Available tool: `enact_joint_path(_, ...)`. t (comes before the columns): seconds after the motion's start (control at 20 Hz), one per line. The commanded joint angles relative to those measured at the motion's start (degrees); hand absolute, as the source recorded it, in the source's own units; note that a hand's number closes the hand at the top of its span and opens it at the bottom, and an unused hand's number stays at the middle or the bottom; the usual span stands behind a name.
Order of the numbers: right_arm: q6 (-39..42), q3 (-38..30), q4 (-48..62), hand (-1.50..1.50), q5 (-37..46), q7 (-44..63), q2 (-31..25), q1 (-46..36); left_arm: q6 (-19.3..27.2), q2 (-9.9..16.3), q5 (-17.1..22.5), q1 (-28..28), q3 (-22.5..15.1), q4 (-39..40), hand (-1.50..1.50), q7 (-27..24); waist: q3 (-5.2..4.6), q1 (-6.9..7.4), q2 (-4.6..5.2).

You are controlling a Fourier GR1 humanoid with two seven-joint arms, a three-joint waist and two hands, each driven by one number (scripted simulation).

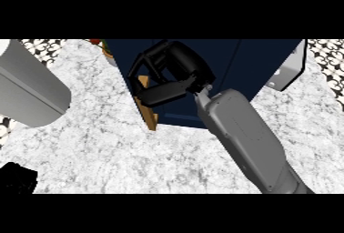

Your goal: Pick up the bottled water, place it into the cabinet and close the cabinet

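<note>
my right hand (169, 73) stretched over the dark blue cabinet (255, 68), fingers curled but I can't tell if anything's in them, wooden door edge (149, 109) just under it, left hand (17, 179) low corner

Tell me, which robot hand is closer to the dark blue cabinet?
The right robot hand. It is up over the dark blue cabinet, fingers curled at its left side. The left robot hand is far off in the lower left corner of the counter.

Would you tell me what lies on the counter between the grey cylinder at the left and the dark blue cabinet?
In the head view, bare marbled counter and, at the far edge, something red and green lie between the grey cylinder and the dark blue cabinet.
</note>
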Motion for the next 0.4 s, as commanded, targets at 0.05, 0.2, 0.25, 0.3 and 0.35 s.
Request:
enact_joint_path(0.05,1.5,-7.6,9.8,1.5,0.4,-2.2,-8.4,-1.3,-1.9,1.0,0.5,-0.4,1.6,1.1,1.5,-0.3,0.55,-1.02,2.71)
enact_joint_path(0.2,1.7,-7.2,12.0,1.5,0.7,-3.7,-7.5,-1.8,0.3,-0.1,0.6,-1.8,0.8,-0.4,1.5,1.1,0.58,-0.93,2.92)
enact_joint_path(0.25,1.1,-6.9,13.2,1.5,1.1,-4.2,-6.3,-2.7,0.6,0.0,0.0,-2.2,0.1,-1.5,1.5,1.6,0.59,-0.5,2.98)
enact_joint_path(0.3,0.8,-7.6,13.3,1.5,1.2,-4.2,-6.8,-3.4,0.6,-0.7,-0.3,-1.2,-0.3,-1.6,1.5,0.8,0.57,-0.28,2.81)
enact_joint_path(0.35,2.3,-7.7,13.8,1.5,0.6,-4.8,-7.3,-2.7,0.2,-0.2,0.1,-1.5,-0.1,-1.7,1.5,1.5,0.59,-0.34,3.01)
